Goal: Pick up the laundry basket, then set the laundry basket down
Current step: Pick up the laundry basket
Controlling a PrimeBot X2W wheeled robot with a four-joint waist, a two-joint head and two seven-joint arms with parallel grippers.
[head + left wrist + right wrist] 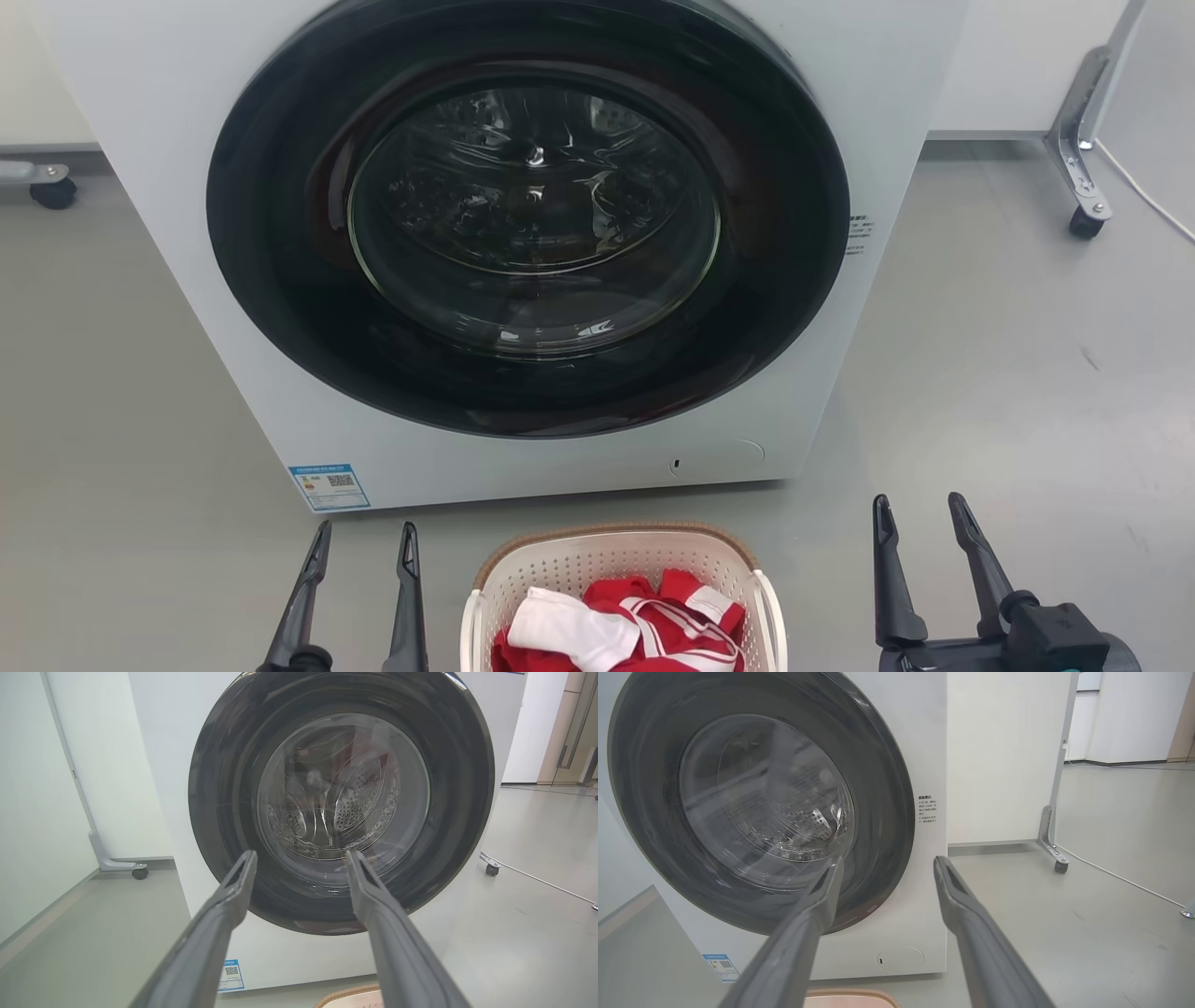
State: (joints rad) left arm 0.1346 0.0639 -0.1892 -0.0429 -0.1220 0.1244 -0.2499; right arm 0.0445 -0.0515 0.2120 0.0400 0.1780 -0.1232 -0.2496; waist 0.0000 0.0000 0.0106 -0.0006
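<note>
The laundry basket point(616, 560), cream with small holes and a brown woven-look rim, stands on the floor at the bottom centre of the head view, holding red and white clothes. White handles show on both its sides. My left gripper point(366, 536) is open to the basket's left, fingers apart and empty. To the basket's right my right gripper point(919, 510) is open too, holding nothing. A sliver of the basket's rim point(350, 996) shows at the bottom of the left wrist view under my left gripper point(301, 856), and the rim point(850, 997) also lies below my right gripper point(887, 862).
A white front-loading washer point(523, 243) with a large dark round door, shut, stands just beyond the basket. White partition panels on castor feet point(1083, 219) stand behind it at right and at left point(51, 191). A white cable point(1144, 196) runs along the grey floor at far right.
</note>
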